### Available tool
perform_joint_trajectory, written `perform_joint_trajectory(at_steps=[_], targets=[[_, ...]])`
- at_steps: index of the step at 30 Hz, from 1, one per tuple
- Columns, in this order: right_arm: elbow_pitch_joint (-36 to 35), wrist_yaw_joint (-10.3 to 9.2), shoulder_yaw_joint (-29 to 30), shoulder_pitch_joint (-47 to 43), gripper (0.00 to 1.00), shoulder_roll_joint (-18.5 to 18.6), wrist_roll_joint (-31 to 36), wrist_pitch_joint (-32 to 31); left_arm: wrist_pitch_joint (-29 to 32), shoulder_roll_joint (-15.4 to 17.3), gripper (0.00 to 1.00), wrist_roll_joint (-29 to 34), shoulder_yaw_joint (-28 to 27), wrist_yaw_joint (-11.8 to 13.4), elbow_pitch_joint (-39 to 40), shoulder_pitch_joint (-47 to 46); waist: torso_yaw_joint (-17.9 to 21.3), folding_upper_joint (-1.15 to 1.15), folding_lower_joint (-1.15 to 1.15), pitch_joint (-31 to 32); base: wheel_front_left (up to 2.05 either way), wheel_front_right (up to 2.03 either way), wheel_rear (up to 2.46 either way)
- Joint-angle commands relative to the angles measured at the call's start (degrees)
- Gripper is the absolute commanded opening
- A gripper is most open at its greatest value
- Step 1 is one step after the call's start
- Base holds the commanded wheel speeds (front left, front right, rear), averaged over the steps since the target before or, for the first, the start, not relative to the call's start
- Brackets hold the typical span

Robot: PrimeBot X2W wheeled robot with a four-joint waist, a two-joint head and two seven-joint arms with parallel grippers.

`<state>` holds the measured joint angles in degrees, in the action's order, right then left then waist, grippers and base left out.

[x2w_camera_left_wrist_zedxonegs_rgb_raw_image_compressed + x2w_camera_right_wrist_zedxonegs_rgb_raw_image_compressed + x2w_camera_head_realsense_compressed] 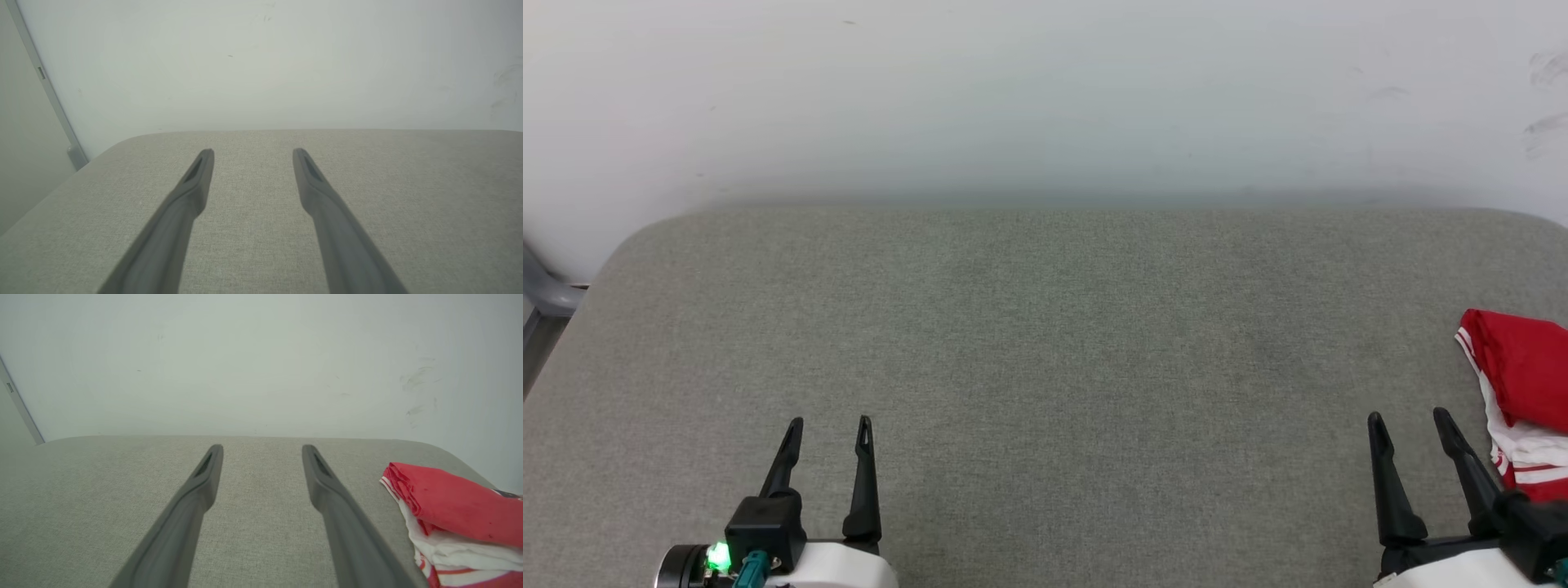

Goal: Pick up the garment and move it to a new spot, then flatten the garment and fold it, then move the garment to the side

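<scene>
Item: open grippers, folded T-shirt on bench.
Near: left gripper and right gripper, jaws wide, empty. Just beside the right: red-and-white T-shirt, folded near the grey bench's right end. Far: white wall. Risk: pinching one layer, dragging cloth overboard.

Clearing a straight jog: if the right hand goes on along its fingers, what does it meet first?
From the right hand, the line looks free over the grey fabric tabletop; likely first contact is the pale wall behind, depth unclear. The folded red-and-white T-shirt lies off to its right.
</scene>
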<state>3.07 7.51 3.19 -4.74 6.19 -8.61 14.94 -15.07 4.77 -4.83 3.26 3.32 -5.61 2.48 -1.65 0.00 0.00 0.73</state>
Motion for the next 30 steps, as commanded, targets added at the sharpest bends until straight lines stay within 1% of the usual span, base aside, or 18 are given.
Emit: perform_joint_trajectory(at_steps=[1,8,17,18,22,28,30], targets=[[-0.6,-0.05,0.5,-1.3,1.00,-0.7,-0.1,0.3,-0.1,-0.2,1.00,-0.3,-0.1,-0.4,-0.1,0.7,-0.1,0.00,0.00,0.3,0.00,0.00,0.00],[-2.3,-0.05,1.5,-3.7,1.00,-1.5,0.1,0.3,-0.1,-0.4,1.00,-0.7,-0.3,-0.9,-0.6,1.4,-0.2,0.00,0.00,0.9,0.00,0.00,0.00],[-2.2,-0.05,2.1,-4.5,1.00,-1.8,0.5,0.3,-0.1,-0.7,1.00,-0.9,-0.6,-1.6,-1.2,1.7,-0.1,0.00,0.00,1.2,0.00,0.00,0.00],[-2.0,0.01,1.9,-3.7,0.00,-1.4,0.2,0.1,0.0,-0.5,0.00,-0.9,-0.3,-1.6,-1.4,1.4,-0.1,0.00,0.00,1.2,0.00,0.00,0.00],[0.1,0.01,1.7,-3.7,0.00,-1.5,-0.4,-0.3,0.5,-0.5,0.00,-1.5,-0.3,-1.7,-3.7,2.2,-0.1,0.00,0.00,1.2,0.00,0.00,0.00],[1.0,0.01,1.8,-2.5,0.00,-1.6,-7.5,-2.0,2.5,-0.6,0.00,-8.6,-1.3,-2.5,-4.3,1.0,0.0,0.00,0.00,1.1,0.00,0.00,0.00],[1.1,0.01,1.8,-2.2,0.00,-1.6,-8.6,-2.2,2.8,-0.6,0.00,-9.8,-1.4,-2.6,-4.4,0.9,0.0,0.00,0.00,1.1,0.00,0.00,0.00]])
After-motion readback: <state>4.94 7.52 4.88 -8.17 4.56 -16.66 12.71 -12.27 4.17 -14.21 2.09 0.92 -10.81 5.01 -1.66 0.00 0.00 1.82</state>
